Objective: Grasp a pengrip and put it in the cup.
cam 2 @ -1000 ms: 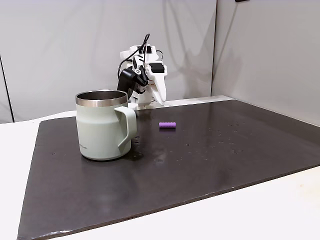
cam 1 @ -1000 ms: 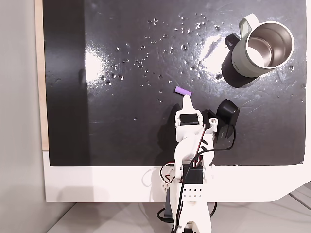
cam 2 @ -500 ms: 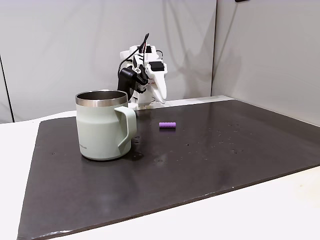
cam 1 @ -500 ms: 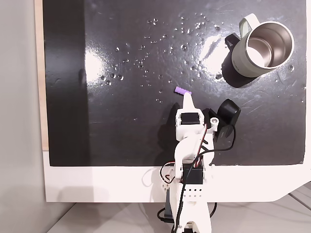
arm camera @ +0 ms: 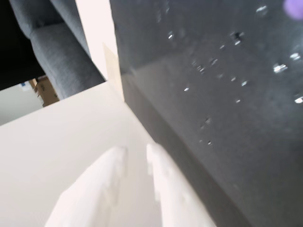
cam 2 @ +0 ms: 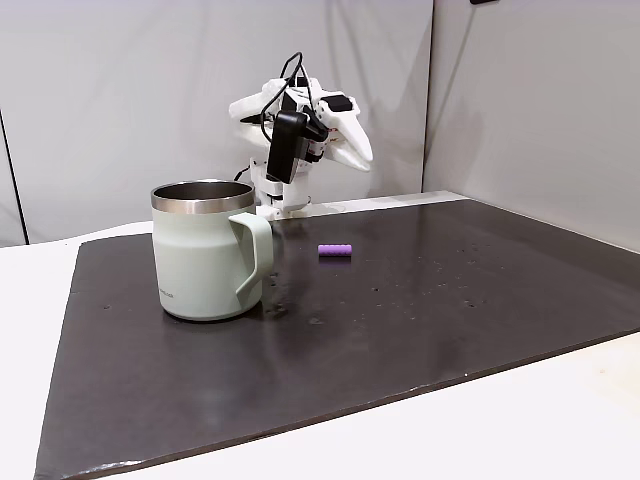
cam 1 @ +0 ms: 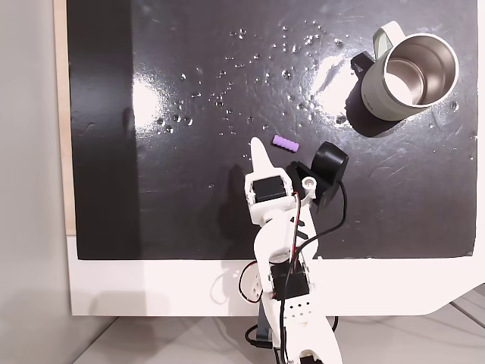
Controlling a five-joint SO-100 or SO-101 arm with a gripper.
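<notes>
One small dark mark on the cup (cam 2: 206, 251) was unreadable; the gripper (arm camera: 136, 151), nearly closed, held nothing, the pengrip (cam 1: 286, 143) just beside it.

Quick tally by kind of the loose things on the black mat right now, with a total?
Purple pengrip: 1
Grey-green mug: 1
Total: 2, both lying free on the black mat; the gripper holds nothing.

One pengrip (cam 1: 286, 142), one cup (cam 1: 408, 74) — one claw (cam 1: 258, 147).
</notes>
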